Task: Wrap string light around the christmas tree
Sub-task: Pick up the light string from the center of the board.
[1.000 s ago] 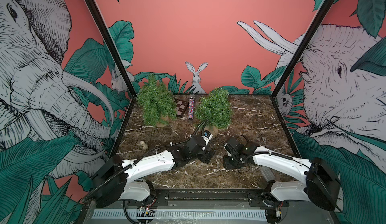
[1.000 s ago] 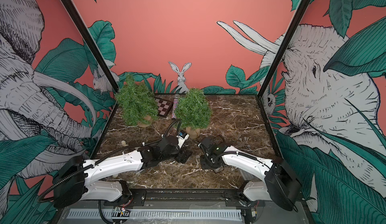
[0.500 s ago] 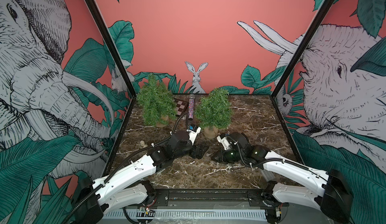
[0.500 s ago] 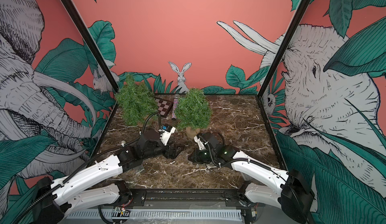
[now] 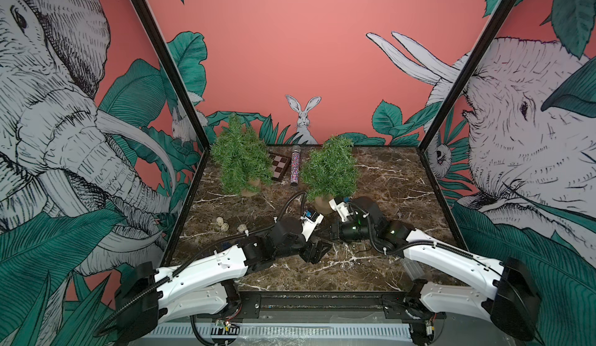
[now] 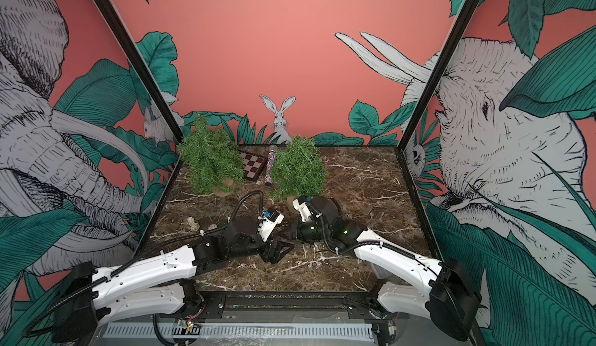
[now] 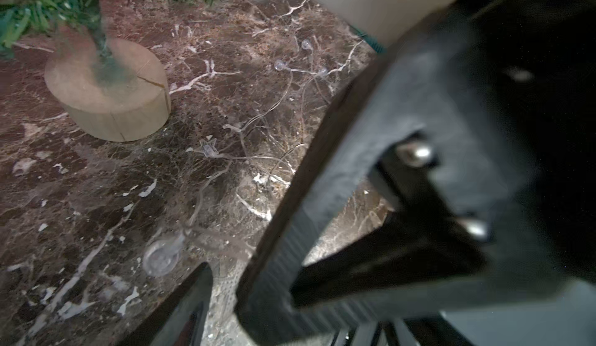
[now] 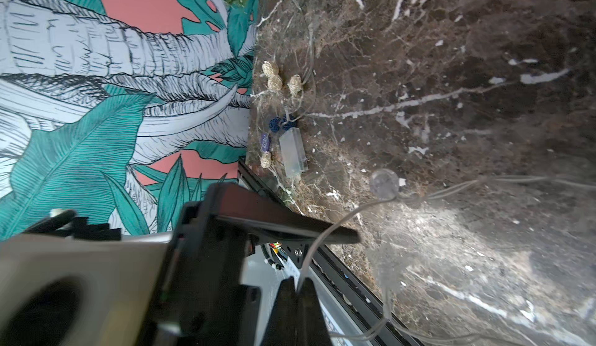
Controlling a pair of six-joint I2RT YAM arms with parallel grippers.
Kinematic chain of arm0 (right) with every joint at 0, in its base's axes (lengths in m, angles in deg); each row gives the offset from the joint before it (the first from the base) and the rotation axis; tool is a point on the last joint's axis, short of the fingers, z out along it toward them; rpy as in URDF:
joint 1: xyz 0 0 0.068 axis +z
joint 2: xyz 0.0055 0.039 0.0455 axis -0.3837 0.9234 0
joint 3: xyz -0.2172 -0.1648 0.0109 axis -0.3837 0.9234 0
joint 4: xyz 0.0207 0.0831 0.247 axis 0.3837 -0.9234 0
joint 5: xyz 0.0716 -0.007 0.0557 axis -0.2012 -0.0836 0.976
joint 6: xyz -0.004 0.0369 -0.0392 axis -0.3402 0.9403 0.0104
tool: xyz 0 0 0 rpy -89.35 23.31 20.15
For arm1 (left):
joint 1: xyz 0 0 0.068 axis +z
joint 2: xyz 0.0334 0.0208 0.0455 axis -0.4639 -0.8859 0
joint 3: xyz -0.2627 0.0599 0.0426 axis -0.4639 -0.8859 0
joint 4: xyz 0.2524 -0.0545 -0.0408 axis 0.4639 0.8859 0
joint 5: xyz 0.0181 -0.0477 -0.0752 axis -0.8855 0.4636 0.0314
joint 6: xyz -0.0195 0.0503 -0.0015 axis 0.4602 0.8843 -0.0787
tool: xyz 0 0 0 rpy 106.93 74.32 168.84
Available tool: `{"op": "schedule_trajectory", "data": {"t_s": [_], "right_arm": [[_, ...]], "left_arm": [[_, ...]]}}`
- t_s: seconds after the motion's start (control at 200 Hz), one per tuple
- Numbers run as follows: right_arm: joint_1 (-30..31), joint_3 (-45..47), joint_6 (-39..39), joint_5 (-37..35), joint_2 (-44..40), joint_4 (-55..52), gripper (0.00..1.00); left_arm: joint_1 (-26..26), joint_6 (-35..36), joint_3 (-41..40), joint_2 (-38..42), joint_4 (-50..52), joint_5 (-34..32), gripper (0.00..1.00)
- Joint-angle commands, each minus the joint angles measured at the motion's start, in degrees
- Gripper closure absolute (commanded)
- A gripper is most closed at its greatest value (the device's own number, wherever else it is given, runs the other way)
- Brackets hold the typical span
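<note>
Two small green christmas trees stand on wooden discs, one at the back left [image 5: 242, 163] and a nearer one [image 5: 330, 170] [image 6: 298, 170], whose base [image 7: 108, 96] shows in the left wrist view. The string light [image 7: 251, 128] is a thin clear wire with small bulbs, lying loose on the marble beside that base. My right gripper [image 8: 298, 291] [image 5: 333, 231] is shut on a strand of the string light [image 8: 338, 225]. My left gripper [image 5: 317, 250] [image 6: 280, 250] is open just in front of it, holding nothing.
A clear battery box [image 8: 293, 151], wicker balls [image 8: 279, 78] [image 5: 222, 224] and small blue pieces [image 8: 277, 123] lie near the left wall. A checkerboard [image 5: 278, 166] and a glitter tube [image 5: 295, 165] lie between the trees. The black front rail [image 5: 322, 299] borders the marble.
The right gripper has closed on the string light wire beside the nearer tree's base. The left gripper swung toward it and now sits close in front of it.
</note>
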Motion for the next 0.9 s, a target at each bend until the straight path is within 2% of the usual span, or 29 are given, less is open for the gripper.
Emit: {"op": "schedule_trajectory", "data": {"t_s": [0.0,0.125,0.175,0.28,0.365,0.425,0.455,0.54,0.63,0.7,0.795,0.895], "right_arm": [[-0.2,-0.8,5.6,0.8,0.5,7.3,1.0],[-0.2,-0.6,7.1,1.4,1.5,10.7,1.0],[-0.2,-0.5,7.2,0.7,1.5,11.0,1.0],[-0.8,0.1,7.8,-0.9,1.6,13.4,1.0],[-1.4,0.9,8.3,-2.4,1.6,15.7,1.0],[-1.6,1.2,7.8,-3.3,1.7,16.0,0.97],[-1.7,1.3,7.5,-3.4,1.6,16.0,0.91],[-2.4,2.1,6.8,-2.9,1.5,16.2,0.71],[-4.4,4.4,5.1,-2.8,-0.6,13.9,0.61],[-6.2,5.2,0.3,-4.9,-2.8,3.3,0.57],[-6.4,2.1,-11.2,-13.2,-3.1,-15.7,0.52],[-4.2,0.5,-16.7,-21.0,-1.1,-24.8,0.48]], "left_arm": [[0.1,0.2,0.5,-1.1,-3.0,-4.5,0.25],[0.1,-0.2,0.8,-2.1,-4.9,-6.4,0.43],[0.1,-0.6,0.5,-1.5,-5.4,-6.8,0.57],[0.7,-0.6,-0.1,1.4,-3.0,-7.8,0.8],[2.2,-0.5,0.1,4.4,1.6,-7.8,0.93],[3.6,-0.6,0.2,6.8,4.2,-8.1,0.97],[4.3,-0.5,0.4,8.0,5.4,-8.2,1.0],[6.4,-0.2,1.6,11.2,9.5,-8.7,1.0],[8.8,1.4,4.1,13.8,14.6,-8.1,1.0],[10.0,2.8,6.3,14.9,18.4,-7.2,1.0],[10.7,4.2,8.8,14.5,22.4,-5.9,1.0],[11.3,5.4,11.2,13.7,26.7,-7.0,1.0]]}}
